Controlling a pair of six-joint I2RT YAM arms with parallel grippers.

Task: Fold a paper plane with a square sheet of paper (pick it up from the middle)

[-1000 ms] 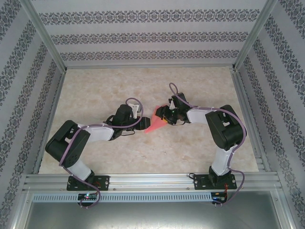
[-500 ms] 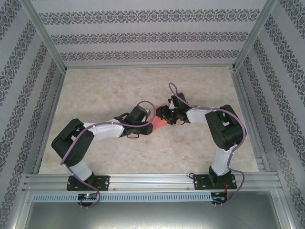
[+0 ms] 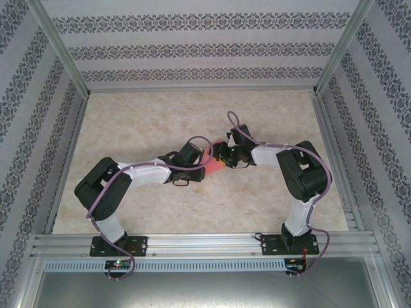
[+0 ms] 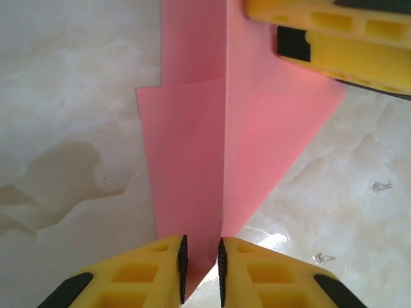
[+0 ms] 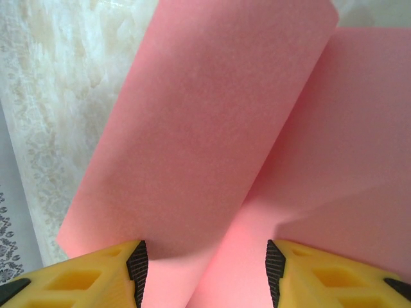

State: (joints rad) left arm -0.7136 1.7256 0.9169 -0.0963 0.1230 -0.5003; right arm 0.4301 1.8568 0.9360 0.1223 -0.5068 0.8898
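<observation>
The salmon-pink sheet of paper [image 3: 214,167] lies mid-table, folded to a pointed shape with a long straight centre crease [image 4: 225,147]. My left gripper [image 3: 204,162] comes at it from the left. In the left wrist view its jaws [image 4: 200,266] stand narrowly open, with the paper's pointed end between the pads and a thin gap still showing. My right gripper [image 3: 220,156] is at the paper's far end, and one of its yellow fingers [image 4: 334,45] rests over the paper's corner. In the right wrist view its jaws [image 5: 203,273] are wide apart, astride the bowed paper [image 5: 244,160].
The marble-patterned table top [image 3: 141,122] is bounded by aluminium rails [image 3: 192,242] and patterned walls [image 3: 192,51]. Both arms meet at the middle of the table.
My left arm has reached right to the paper's tip, and its jaws have narrowed around it. The right arm and the paper have stayed in place.
</observation>
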